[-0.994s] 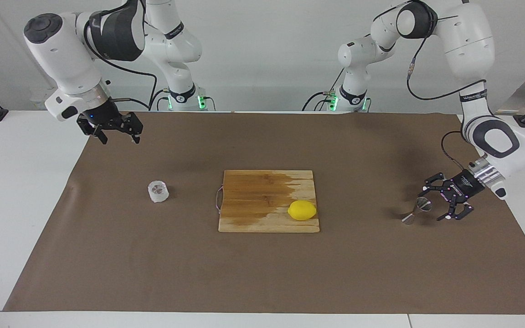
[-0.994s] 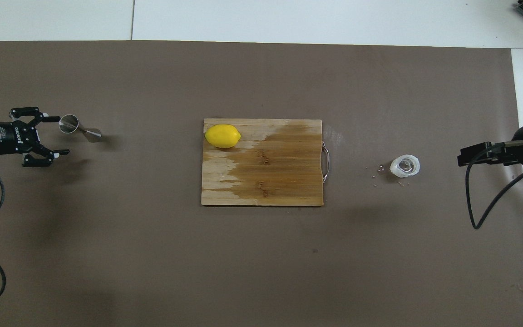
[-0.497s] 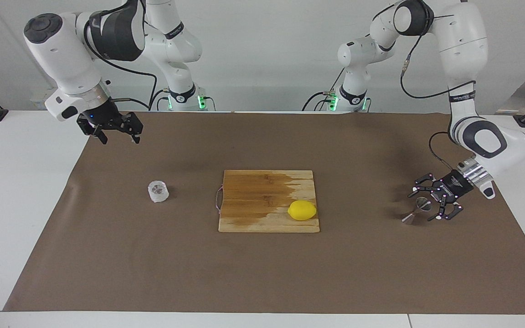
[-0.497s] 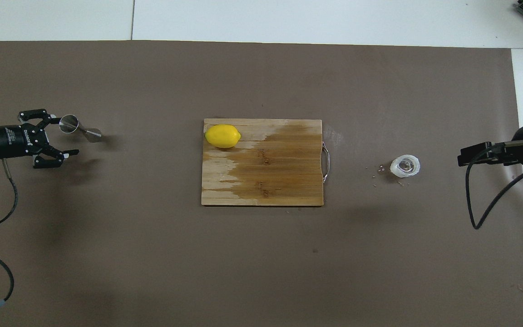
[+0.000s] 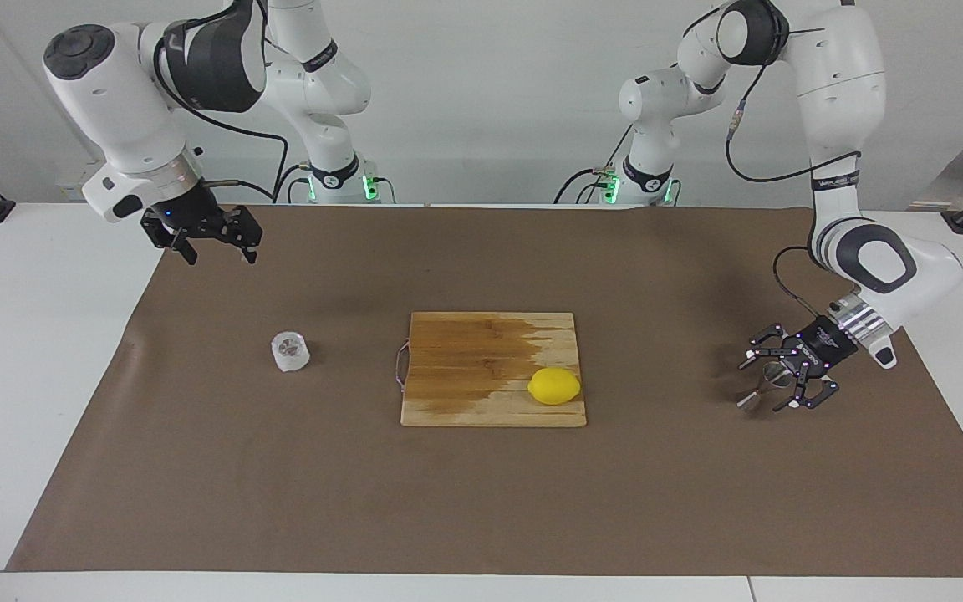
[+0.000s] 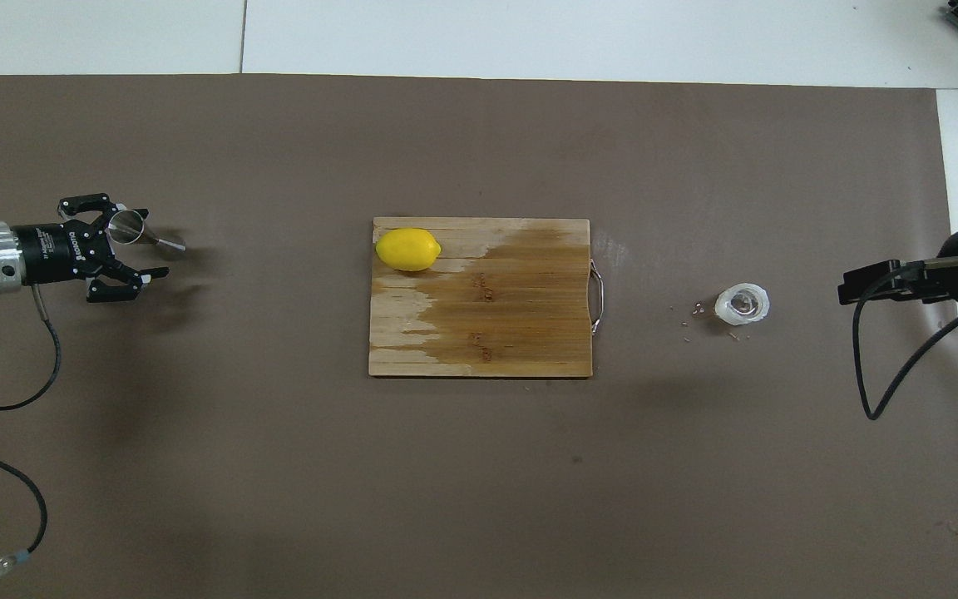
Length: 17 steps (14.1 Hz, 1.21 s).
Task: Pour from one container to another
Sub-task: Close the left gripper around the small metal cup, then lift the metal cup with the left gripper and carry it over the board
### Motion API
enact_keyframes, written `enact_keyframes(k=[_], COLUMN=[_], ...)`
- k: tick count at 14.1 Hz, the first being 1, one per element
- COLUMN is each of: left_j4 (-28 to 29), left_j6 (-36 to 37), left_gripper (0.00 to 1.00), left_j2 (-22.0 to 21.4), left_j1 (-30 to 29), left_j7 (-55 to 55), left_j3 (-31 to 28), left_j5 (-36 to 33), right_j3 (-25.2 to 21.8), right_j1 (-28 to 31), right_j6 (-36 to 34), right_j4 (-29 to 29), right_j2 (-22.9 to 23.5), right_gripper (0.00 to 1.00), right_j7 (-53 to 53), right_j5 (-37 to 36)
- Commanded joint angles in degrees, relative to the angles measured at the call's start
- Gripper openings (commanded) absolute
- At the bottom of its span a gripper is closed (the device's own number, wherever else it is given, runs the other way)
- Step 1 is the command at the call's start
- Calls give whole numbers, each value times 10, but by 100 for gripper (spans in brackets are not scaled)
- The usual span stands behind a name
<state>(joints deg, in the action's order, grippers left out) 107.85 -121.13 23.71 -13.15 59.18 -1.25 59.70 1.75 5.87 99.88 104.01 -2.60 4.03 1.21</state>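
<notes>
The steel jigger stands upright on the brown mat at the left arm's end of the table. My left gripper is a little above the mat and open, one finger on each side of the jigger's wider cone; I see no squeeze on it. The translucent ribbed cup stands upright at the right arm's end, untouched. My right gripper hangs open and empty in the air over the mat's edge, off to the side of the cup, and waits.
A wooden cutting board, half darkened by wetness, lies mid-table with a lemon on the corner toward the left arm's end. Small crumbs lie on the mat beside the cup.
My left gripper has slid forward above the mat until its fingers straddle the jigger, and the fingers have drawn somewhat closer together. The right arm, cup and lemon have not moved.
</notes>
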Motion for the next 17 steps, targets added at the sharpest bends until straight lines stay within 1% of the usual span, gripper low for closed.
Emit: enact_keyframes(k=[1,2,3,4,5,7,9,12,13,14,17], left_j4=[27,27,26,24,22,23,28,34,40,46,46], left_j6=[-13,-13,-13,-10,-9,-10,-8,-10,-13,-22,-137], left_gripper=[25,15,10,2,0,0,0,0,0,0,0], left_j2=[-23,-23,-23,-23,-24,-42,-74,-103,-109,-117,-125], left_j1=[0,-3,-5,-6,-6,-1,12,58,83,121,223], left_j7=[0,0,0,3,6,9,36,40,44,64,185], left_j3=[-1,-1,-1,-2,-2,-2,-2,0,0,-2,1], left_j5=[12,12,18,30,34,33,33,34,34,34,36], right_j3=[4,4,4,4,4,4,4,4,4,4,4], right_j1=[5,5,5,5,5,5,5,5,5,5,5], right_j6=[-4,-4,-4,-4,-4,-4,-4,-4,-4,-4,-4], right_j4=[9,9,9,9,9,9,9,9,9,9,9], right_j2=[-12,-12,-12,-12,-12,-12,-12,-12,-12,-12,-12], right_gripper=[100,100,100,100,100,100,100,100,100,100,100], right_j7=[5,5,5,5,5,5,5,5,5,5,5], right_j5=[3,3,3,3,3,3,3,3,3,3,3])
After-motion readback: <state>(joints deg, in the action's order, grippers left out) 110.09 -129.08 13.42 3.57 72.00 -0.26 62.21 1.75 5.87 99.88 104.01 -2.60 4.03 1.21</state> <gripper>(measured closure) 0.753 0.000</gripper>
